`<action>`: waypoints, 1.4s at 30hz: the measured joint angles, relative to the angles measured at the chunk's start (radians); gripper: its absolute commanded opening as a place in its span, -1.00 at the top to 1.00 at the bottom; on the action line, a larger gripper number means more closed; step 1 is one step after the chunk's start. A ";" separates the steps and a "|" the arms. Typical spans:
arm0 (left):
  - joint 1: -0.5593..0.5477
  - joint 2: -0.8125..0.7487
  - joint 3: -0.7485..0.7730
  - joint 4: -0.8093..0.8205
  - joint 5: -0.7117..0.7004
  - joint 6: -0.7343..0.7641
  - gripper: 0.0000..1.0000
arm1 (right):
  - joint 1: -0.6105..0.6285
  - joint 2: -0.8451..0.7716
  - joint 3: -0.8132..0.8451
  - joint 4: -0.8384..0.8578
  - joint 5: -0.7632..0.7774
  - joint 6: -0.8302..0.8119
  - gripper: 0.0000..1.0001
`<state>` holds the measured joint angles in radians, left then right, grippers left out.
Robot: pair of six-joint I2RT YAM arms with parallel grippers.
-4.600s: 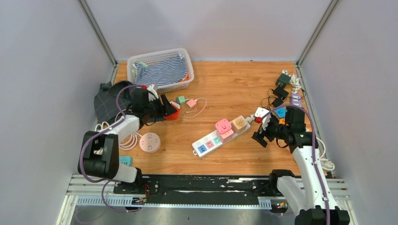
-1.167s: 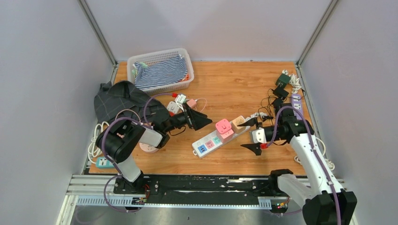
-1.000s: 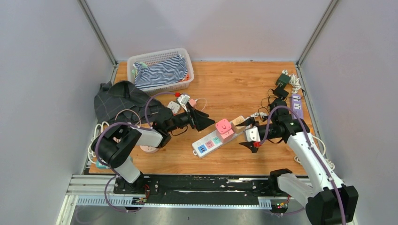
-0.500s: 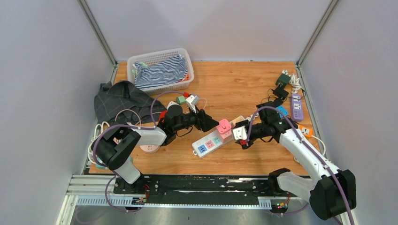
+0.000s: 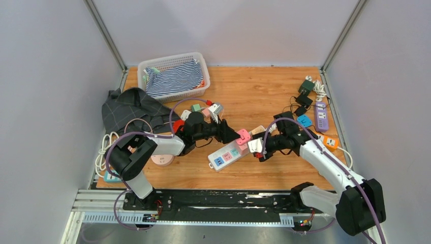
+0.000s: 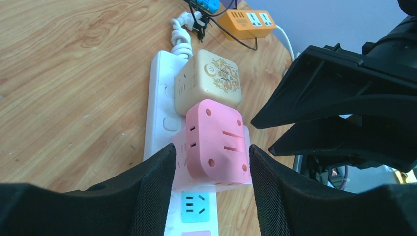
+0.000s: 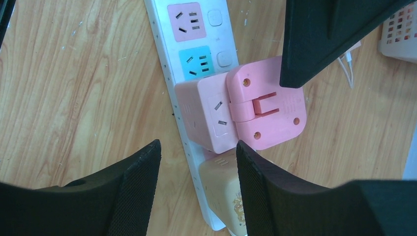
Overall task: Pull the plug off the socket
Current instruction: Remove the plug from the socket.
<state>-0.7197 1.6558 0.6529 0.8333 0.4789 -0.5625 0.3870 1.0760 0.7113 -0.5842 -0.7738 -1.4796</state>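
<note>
Straddling pink plug, left gripper open; right gripper open astride power strip

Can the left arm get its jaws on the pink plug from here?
Probably yes. The left gripper has its jaws open either side of the pink plug, with nothing else between them; the right gripper is close, but not in that gap.

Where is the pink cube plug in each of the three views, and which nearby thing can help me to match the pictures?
Top external: the pink plug sits just right of the picture's centre.
Left wrist: it fills the centre, slightly low.
Right wrist: it lies at the centre, slightly to the right.
Shared landmark: the beige plug right beside it, seen in all three views.
</note>
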 measured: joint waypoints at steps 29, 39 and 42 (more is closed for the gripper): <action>-0.043 -0.018 0.015 -0.066 -0.041 0.108 0.27 | 0.070 0.060 0.000 0.064 0.085 0.017 0.12; -0.063 -0.045 0.017 -0.087 -0.080 0.142 0.27 | 0.090 0.075 0.017 0.070 0.110 0.017 0.32; -0.074 -0.057 0.024 -0.088 -0.091 0.151 0.27 | 0.095 0.077 0.021 0.071 0.119 0.017 0.37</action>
<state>-0.7933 1.5990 0.6773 0.7456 0.3878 -0.4110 0.4824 1.1534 0.7322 -0.5137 -0.6544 -1.4624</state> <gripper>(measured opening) 0.371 0.334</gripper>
